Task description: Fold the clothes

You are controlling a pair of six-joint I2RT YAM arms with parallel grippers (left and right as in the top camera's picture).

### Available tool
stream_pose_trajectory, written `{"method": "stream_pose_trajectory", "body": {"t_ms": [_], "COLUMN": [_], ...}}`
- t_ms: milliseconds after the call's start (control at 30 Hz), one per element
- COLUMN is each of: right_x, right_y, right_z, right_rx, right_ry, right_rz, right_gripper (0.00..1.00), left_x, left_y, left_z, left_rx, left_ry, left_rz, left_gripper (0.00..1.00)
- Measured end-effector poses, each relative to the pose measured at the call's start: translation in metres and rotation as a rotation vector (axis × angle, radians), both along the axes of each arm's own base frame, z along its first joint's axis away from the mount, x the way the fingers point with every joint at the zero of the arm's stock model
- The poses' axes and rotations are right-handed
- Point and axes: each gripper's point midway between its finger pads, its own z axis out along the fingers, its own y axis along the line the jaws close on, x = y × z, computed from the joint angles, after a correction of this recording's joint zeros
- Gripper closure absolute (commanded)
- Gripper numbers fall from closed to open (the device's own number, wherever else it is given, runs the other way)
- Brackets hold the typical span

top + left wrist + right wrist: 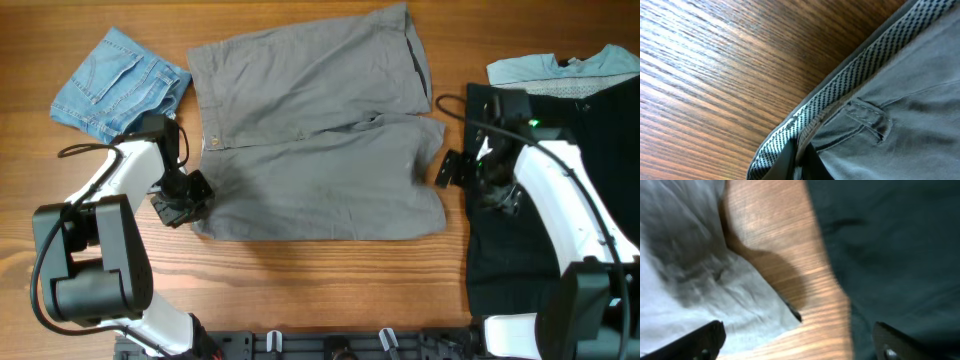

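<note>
The grey shorts [320, 140] lie spread flat across the table's middle, waistband at the left, leg hems at the right. My left gripper [188, 203] is shut on the waistband's near corner; in the left wrist view its black fingers [799, 162] pinch the dotted waistband lining [840, 90]. My right gripper [460, 172] is open just right of the near leg hem, over bare wood; in the right wrist view its fingers [800, 342] straddle the hem corner [765, 315] and the edge of a black garment.
Small blue denim shorts [118, 82] lie at the back left. A black garment [540, 190] covers the right side under my right arm, with a pale blue piece [570, 66] behind it. Wooden table [300, 290] at the front.
</note>
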Motion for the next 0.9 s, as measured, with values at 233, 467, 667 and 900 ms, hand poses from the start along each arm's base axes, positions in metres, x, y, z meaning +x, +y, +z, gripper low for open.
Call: {"method": "stream_pose_trajectory", "body": {"t_ms": [233,467,667,900], "right_x": [-0.042,-0.036,0.059,0.018], "right_y": [0.037,0.044,0.051,0.036], "right_z": [-0.062,-0.06,0.057,0.066], "right_rx": [0.218,0.266,0.262,0.174], "right_ry": [0.047,0.023,-0.269,-0.109], "right_rz": [0.015,-0.011,0.151,0.136], "right_gripper": [0.61,0.96,0.95,0.0], "left_x": [0.0,0.0,0.003,0.007], "left_y": [0.001,0.0,-0.001,0.001], "left_z": [0.0,0.0,0.012,0.018], "left_rx": [0.003,-0.001,-0.019,-0.011], "left_ry": [-0.002,-0.005,0.006,-0.009], "left_rz": [-0.001,-0.022,-0.046,-0.061], "left_gripper": [0.95,0.96,0.96,0.96]}}
